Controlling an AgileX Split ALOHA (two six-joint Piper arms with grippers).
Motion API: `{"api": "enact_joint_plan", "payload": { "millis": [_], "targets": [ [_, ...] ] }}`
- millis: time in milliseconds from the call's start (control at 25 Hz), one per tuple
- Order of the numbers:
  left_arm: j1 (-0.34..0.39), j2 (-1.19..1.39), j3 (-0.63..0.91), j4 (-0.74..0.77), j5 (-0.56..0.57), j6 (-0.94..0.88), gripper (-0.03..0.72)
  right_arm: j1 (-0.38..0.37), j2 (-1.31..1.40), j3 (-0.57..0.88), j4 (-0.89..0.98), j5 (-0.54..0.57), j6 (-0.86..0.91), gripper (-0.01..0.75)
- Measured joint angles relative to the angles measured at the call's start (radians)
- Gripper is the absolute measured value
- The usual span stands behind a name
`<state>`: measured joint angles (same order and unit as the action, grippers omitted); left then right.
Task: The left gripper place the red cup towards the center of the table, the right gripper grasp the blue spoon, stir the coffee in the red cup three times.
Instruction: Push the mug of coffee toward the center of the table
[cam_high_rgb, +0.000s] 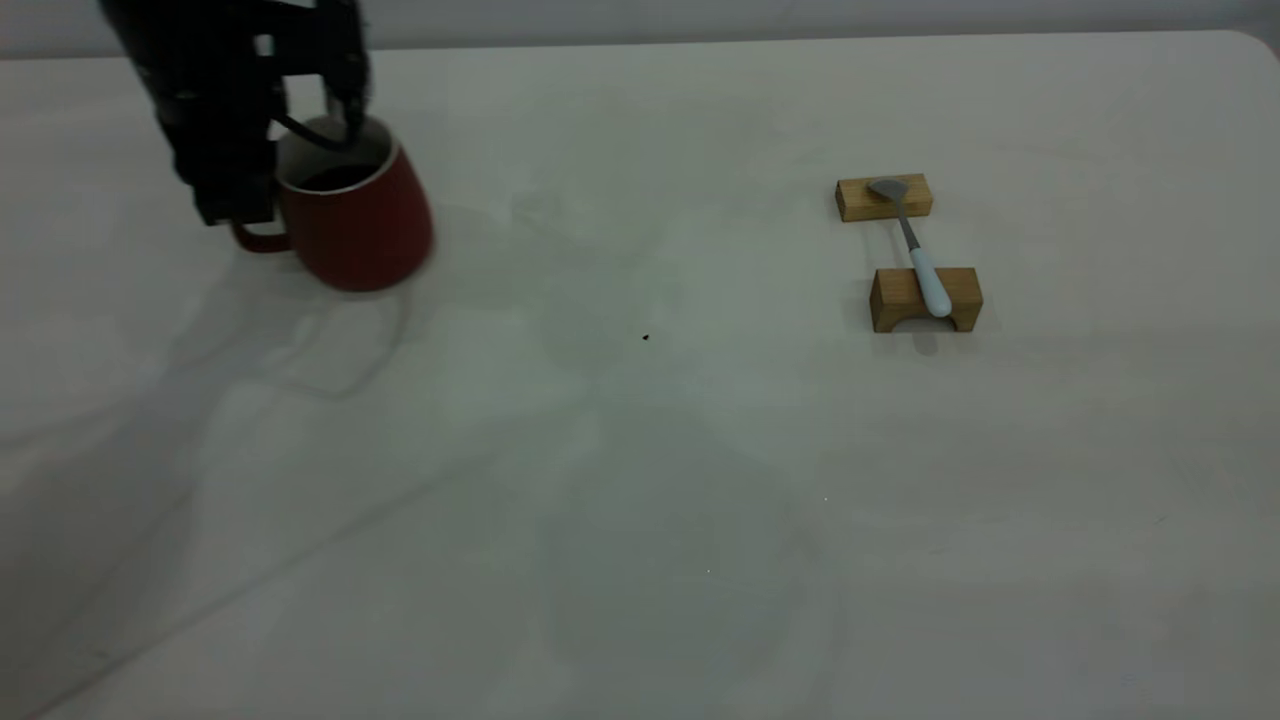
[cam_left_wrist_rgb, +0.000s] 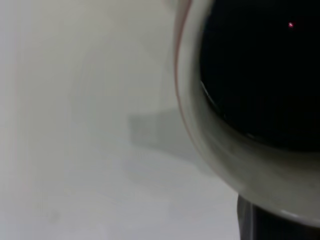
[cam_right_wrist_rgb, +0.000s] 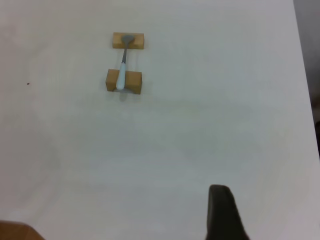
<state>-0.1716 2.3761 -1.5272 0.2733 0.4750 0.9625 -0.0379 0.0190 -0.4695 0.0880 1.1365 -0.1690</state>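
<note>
Dim, even overhead light; soft shadows on the table (cam_high_rgb: 640, 520) below the red cup (cam_high_rgb: 360, 225), which is motion-blurred and defocused at the wrist.

A large off-white table (cam_high_rgb: 640, 520) fills nearly everything, its rounded corner at the far right. Beyond the table's far edge runs a strip of plain grey wall (cam_high_rgb: 800, 18). Light is soft and dim, and faint broad shadows lie across the table's near half
</note>
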Motion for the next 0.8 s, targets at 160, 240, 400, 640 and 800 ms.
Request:
{"api": "enact_joint_plan", "payload": {
  "millis": [160, 240, 400, 640, 800],
  "targets": [
    [-0.070, 0.000, 0.000, -0.001, -0.001, -0.012, 0.209, 0.000, 0.000, 0.000, 0.000, 0.000, 0.000, 0.493],
    [-0.105, 0.000, 0.000, -0.002, -0.001, -0.024, 0.209, 0.000, 0.000, 0.000, 0.000, 0.000, 0.000, 0.493],
    [-0.175, 0.000, 0.000, -0.017, -0.001, -0.033, 0.208, 0.000, 0.000, 0.000, 0.000, 0.000, 0.000, 0.493],
    [-0.271, 0.001, 0.000, -0.034, 0.005, -0.052, 0.208, 0.000, 0.000, 0.000, 0.000, 0.000, 0.000, 0.493],
    [-0.302, 0.001, 0.000, -0.033, 0.013, -0.092, 0.208, 0.000, 0.000, 0.000, 0.000, 0.000, 0.000, 0.493]
  ]
}}
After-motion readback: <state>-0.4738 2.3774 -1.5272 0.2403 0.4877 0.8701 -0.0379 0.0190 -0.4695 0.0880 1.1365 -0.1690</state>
